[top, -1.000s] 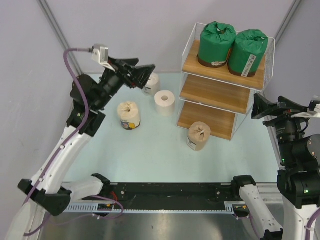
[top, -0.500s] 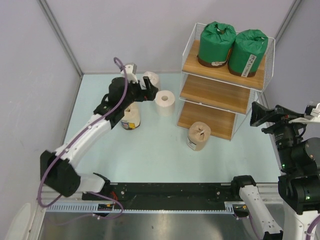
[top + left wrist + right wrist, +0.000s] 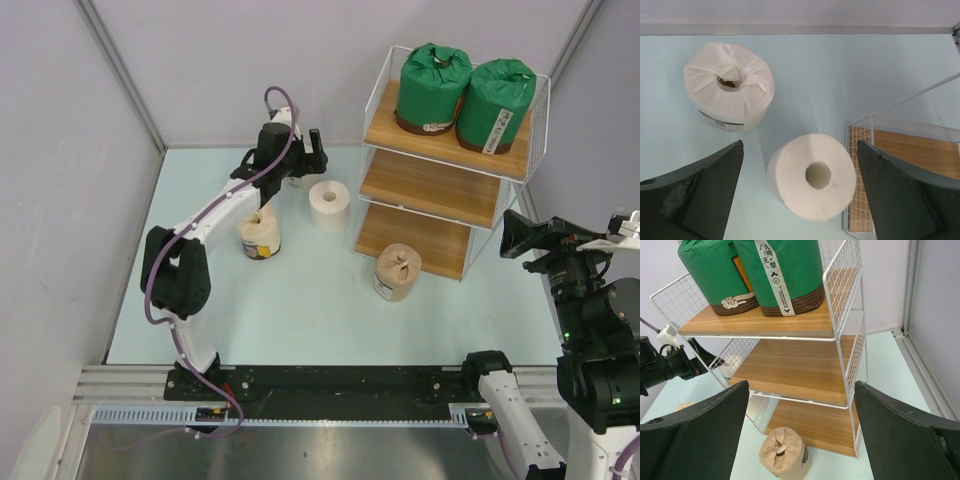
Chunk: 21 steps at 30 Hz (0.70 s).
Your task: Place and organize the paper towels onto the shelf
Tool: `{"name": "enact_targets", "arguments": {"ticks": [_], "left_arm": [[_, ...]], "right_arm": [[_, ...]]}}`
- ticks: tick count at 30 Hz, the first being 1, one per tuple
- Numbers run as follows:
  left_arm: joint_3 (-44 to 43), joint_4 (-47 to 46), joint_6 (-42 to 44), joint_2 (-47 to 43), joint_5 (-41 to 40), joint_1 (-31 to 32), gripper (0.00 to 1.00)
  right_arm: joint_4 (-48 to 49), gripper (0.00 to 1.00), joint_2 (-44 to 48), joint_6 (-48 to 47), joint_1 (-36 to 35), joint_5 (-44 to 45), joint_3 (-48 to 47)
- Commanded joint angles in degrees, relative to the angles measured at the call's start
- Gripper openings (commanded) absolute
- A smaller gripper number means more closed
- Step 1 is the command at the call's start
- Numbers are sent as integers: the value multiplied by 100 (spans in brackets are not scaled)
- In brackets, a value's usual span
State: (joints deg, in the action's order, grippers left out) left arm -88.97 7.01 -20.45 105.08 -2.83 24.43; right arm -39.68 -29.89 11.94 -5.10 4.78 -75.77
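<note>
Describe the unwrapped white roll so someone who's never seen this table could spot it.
Find the three-tier wooden shelf in a white wire frame at the far right. Just left of its lower boards stands the bare white paper towel roll. Unlike the white-wrapped labelled roll and the cream-wrapped roll nearby, it has no wrapper, just a smooth flat top.

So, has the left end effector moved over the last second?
Yes. Measured against the shelf in the top view, the left end effector has shifted right, closer to the shelf's left edge, with its jaws open.
</note>
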Motion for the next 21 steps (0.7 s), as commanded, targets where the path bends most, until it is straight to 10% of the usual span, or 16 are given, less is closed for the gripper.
{"name": "enact_targets", "arguments": {"ticks": [1,21], "left_arm": [[-226,55,-3,337,46,-52,99],[591,-305,-117,777,397,-52,86]], "right_arm": [[-84,91,-17,-96,18,85,9],[-75,91,80,-87,9,67,185]]}}
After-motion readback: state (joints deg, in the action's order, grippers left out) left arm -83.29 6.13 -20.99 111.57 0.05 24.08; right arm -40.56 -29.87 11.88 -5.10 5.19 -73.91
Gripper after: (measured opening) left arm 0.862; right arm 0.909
